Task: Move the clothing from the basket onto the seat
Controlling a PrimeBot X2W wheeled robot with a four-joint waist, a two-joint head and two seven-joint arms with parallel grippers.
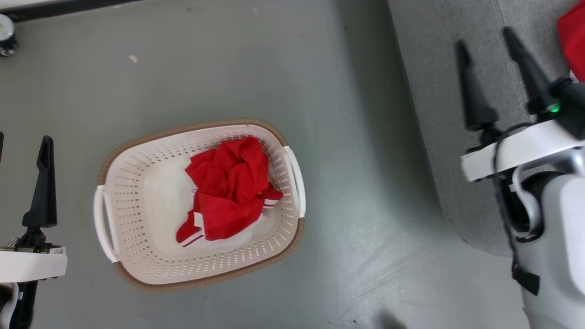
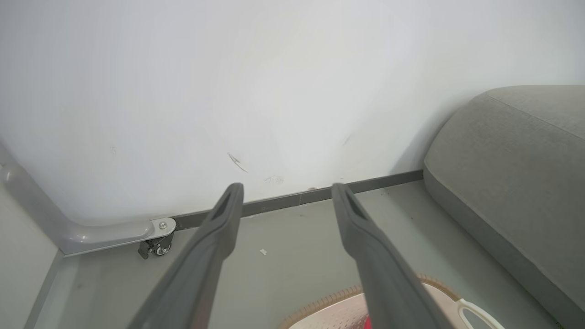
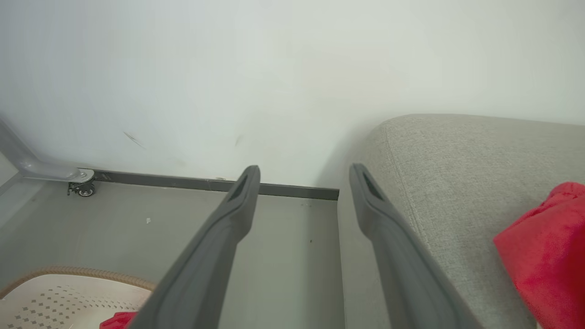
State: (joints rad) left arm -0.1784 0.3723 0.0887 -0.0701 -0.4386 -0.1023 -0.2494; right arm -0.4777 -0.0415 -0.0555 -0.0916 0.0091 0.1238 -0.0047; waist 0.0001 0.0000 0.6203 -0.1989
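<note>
The left pincer (image 2: 288, 188), wide and empty, is the nearer one. The crumpled red sports garment (image 1: 231, 187) lies to its right in the basket (image 1: 192, 130), long axis up the head view. The right pincer (image 1: 485, 40), equally wide, hovers over the seat (image 1: 438, 91).

Grey floor (image 1: 320, 68) carries the cream perforated basket (image 1: 192, 267) to the right of the left gripper (image 2: 288, 188), red clothing (image 1: 231, 187) bunched inside; a pale scrap (image 1: 133, 58) and a frame caster (image 2: 157, 244) lie ahead of that gripper; the grey seat (image 1: 434, 91) sits under the right gripper (image 1: 485, 40), a red garment (image 1: 573, 36) on it to that gripper's right.
</note>
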